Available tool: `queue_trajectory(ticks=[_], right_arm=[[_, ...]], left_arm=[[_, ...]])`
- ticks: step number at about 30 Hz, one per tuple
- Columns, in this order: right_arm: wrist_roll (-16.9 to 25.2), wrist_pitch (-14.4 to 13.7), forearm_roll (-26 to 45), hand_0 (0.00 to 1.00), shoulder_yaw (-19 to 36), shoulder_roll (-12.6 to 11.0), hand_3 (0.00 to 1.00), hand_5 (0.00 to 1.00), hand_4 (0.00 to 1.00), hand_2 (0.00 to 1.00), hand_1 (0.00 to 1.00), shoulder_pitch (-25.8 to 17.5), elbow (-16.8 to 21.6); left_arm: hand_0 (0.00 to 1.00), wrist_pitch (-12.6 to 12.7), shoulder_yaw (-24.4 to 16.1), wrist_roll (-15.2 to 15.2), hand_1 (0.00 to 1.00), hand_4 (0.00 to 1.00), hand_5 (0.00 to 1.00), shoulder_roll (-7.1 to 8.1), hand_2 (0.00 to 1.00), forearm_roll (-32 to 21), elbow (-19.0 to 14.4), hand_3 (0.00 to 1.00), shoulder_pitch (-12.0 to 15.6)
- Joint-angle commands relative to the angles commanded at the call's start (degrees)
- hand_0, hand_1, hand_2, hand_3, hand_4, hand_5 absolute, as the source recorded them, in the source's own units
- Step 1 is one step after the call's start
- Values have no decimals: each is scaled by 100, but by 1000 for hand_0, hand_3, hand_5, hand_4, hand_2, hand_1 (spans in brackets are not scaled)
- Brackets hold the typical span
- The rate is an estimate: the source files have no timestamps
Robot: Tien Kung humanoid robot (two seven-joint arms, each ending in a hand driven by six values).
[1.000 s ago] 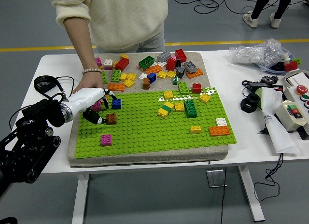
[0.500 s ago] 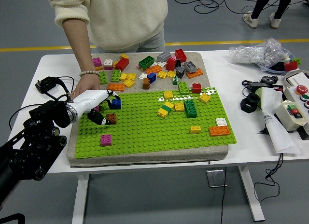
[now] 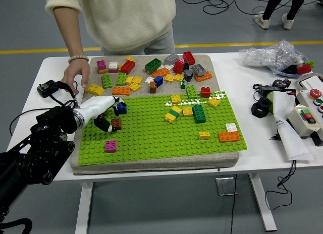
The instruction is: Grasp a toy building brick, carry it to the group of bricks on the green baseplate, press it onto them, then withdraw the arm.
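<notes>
Since the earlier frame, the person's hand [image 3: 76, 74] is lifting off the mat and drawing back toward the table's far left, and a yellow brick [image 3: 94, 89] is now lying exposed where that hand was resting. The robot's left hand [image 3: 103, 112] is staying over the left edge of the green baseplate [image 3: 151, 138], having shifted only slightly.

The left hand is reaching in from the left, its white fingers [image 3: 106, 102] open beside a blue brick [image 3: 121, 108] at their tips; the grasp does not appear closed on it, though the contact is partly hidden. Just below the fingers a brown brick [image 3: 116, 124] is sitting on the baseplate, beside the hand's dark thumb. Nearer the table's front edge, a pink brick [image 3: 111, 146] is sitting on the baseplate, apart from the hand.

Well to the right of the hand, a group of bricks [image 3: 186, 112], yellow and green, is standing mid-plate. Beyond the hand, loose bricks [image 3: 156, 70] are lying scattered on the tan mat [image 3: 212, 67].
</notes>
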Motion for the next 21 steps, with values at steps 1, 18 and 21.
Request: queue_trajectory(ticks=[1, 18, 21], right_arm=[[-1, 1, -2, 761, 0, 0, 737, 683, 998, 718, 676, 0, 0], [0, 0, -6, 761, 9, 2, 737, 683, 998, 718, 676, -3, 0], [-2, 1, -10, 761, 12, 1, 737, 683, 998, 718, 676, -4, 0]], left_arm=[[803, -4, 12, -3, 775, 910, 30, -1, 583, 0, 44, 806, -17], [772, -70, 66, -2, 736, 776, 2, 14, 518, -123, 172, 638, -68], [683, -68, 68, 8, 644, 651, 2, 16, 500, -162, 156, 543, -70]])
